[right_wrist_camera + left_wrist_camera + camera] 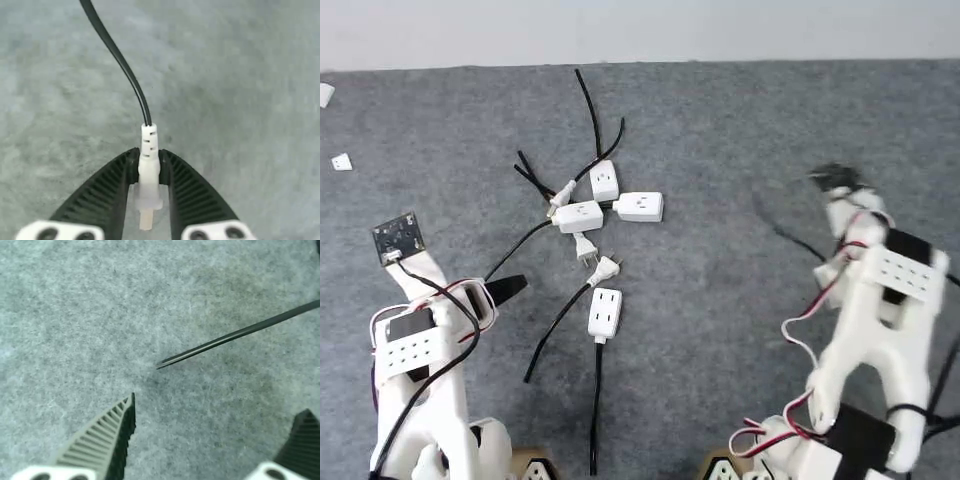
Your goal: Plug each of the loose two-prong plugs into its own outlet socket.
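Your left gripper (pixel 505 290) sat low, at about 8 o'clock from the sockets. Its fingers (pixel 112 435) were spread wide with nothing between them, and a bare cord end (pixel 235 335) lay on the worktop (pixel 720 120) just ahead.

Closest to you among the task's things was the near socket (pixel 604 312), its cord running off toward 6 o'clock and its slots showing, unfilled. Just beyond it at 12 o'clock lay a loose plug (pixel 608 268). Just past that lay a second plug (pixel 584 250) with its prongs bare, and neither plug was in a socket.

Farther on sat three more sockets close together: the middle socket (pixel 578 215), the side socket (pixel 640 206) at its 3 o'clock and the far socket (pixel 605 180) at its 12. A small white plug (pixel 560 192) touched the middle socket at its 10 o'clock, and I could not tell whether it was seated.

Out at 3 o'clock, well apart from every socket, your right gripper (pixel 148 152) had its fingers clamped on a third plug (pixel 148 175) by the body, cord trailing away.

By my reading the task was barely begun. You had one plug in hand, none clearly mated, and at least three left to seat.
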`<action>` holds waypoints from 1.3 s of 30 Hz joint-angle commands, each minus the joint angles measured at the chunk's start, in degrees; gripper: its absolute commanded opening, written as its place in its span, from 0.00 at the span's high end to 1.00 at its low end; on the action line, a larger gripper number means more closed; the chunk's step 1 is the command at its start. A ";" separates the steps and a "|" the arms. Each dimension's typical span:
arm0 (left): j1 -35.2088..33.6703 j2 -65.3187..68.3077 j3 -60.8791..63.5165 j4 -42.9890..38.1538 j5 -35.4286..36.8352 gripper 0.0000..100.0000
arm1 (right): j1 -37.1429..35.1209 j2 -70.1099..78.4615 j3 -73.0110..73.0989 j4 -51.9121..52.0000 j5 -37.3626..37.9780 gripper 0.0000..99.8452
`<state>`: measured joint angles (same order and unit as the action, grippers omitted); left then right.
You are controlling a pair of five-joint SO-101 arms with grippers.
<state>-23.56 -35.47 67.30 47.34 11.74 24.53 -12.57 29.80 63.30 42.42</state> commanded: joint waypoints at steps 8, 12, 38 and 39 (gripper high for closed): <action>-0.09 0.00 -2.07 -1.67 -0.62 0.55 | 8.57 11.03 2.55 -9.80 -1.93 0.96; -0.09 -0.18 -0.84 -3.87 -0.62 0.55 | 10.42 16.66 -2.20 -7.87 3.08 0.79; 0.00 -0.18 -0.92 -4.22 -0.62 0.55 | 5.76 11.56 -10.29 6.55 6.42 0.99; 0.00 -0.18 -0.92 -4.22 -0.62 0.55 | 6.02 11.56 -9.85 5.85 6.42 0.99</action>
<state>-23.56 -35.47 67.30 44.79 11.74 29.54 2.02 19.87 71.65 48.22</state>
